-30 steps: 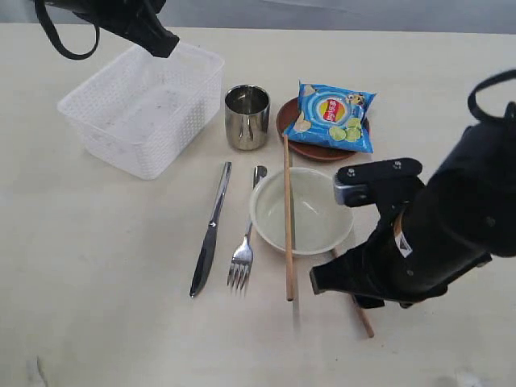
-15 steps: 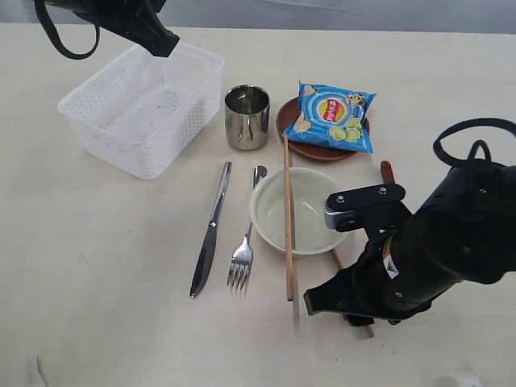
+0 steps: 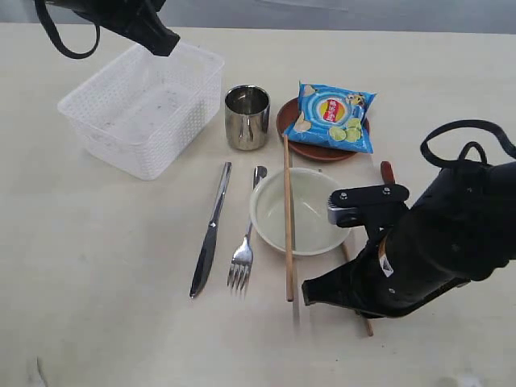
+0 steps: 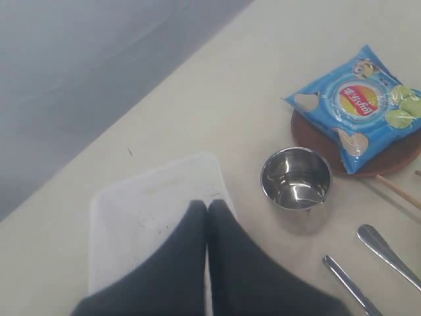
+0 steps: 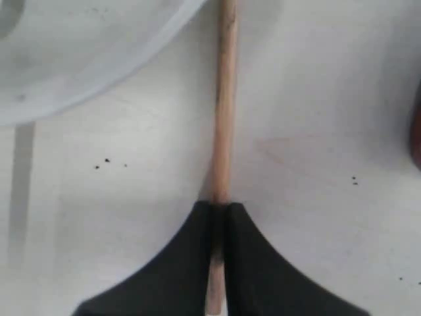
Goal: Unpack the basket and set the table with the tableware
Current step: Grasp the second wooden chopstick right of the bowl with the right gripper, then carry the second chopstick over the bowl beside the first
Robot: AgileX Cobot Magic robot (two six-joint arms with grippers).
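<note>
Now the right tool [image 5: 220, 208] is clamping together on a chopstick [image 5: 225, 99] that is lying flat on the counter [image 3: 97, 266], just beside the bowl [image 3: 316, 211] — its long axis is running straight out from between the fingers, past the bowl's rim. The left tool [image 4: 207, 209], pressed together on nothing, is hovering over the basket [image 3: 185, 121], well apart — so the right arm is the nearer one for the lift.

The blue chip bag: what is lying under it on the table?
A small brown plate lies under the blue chip bag. Only its rim shows, toward the steel cup and the bowl. Its middle is covered, so whether anything else lies there cannot be seen.
</note>
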